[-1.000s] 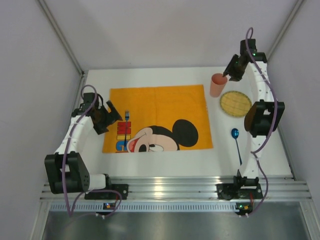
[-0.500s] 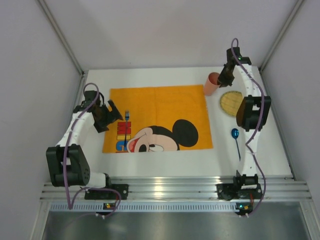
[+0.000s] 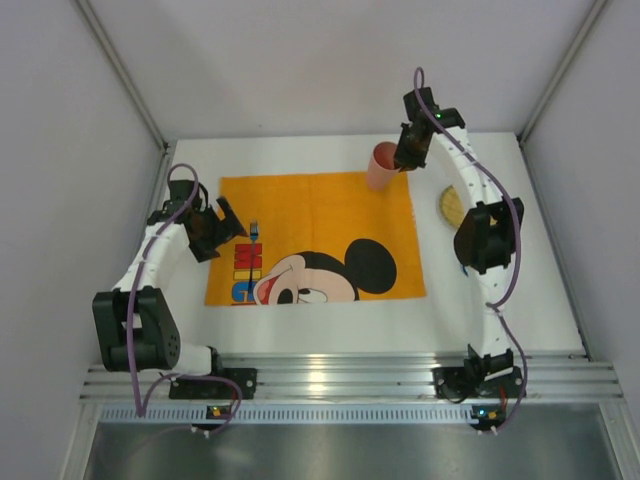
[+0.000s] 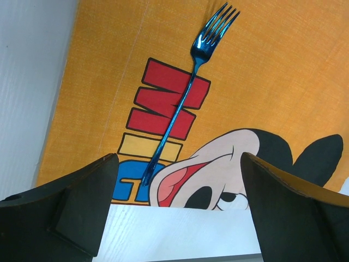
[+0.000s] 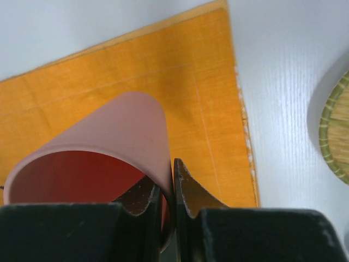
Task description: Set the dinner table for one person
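Nearest, past the ribbed aluminium rail [image 3: 330, 378] that carries both arm bases, lies the dinner table [image 3: 300, 335]: a flat, matte white rectangular top with a fine grain, running from the rail to the far wall and out to both side walls. Spread on its middle is the cloth [image 3: 320, 210], an orange woven rectangle with faint crease lines and a printed cartoon mouse face in black, cream and red. At the cloth's left end are block letters outlined in black and filled red, yellow and blue; they are too cropped and turned to read as a word. A slim, glossy blue metal fork [image 4: 180, 103] with a textured handle lies across those letters, tines pointing away. The left gripper [image 4: 177, 161] hovers just beside it with its dark, flat-faced fingers spread wide, holding nothing. On the right, a round straw-coloured woven mat [image 3: 447, 205] with a green rim sits on bare table, partly hidden by the arm. Farthest, the right gripper [image 5: 173, 164] is clamped on the rim of a smooth pink cup [image 5: 109, 136], one finger inside and one outside; the cup tilts over the cloth's far right corner.
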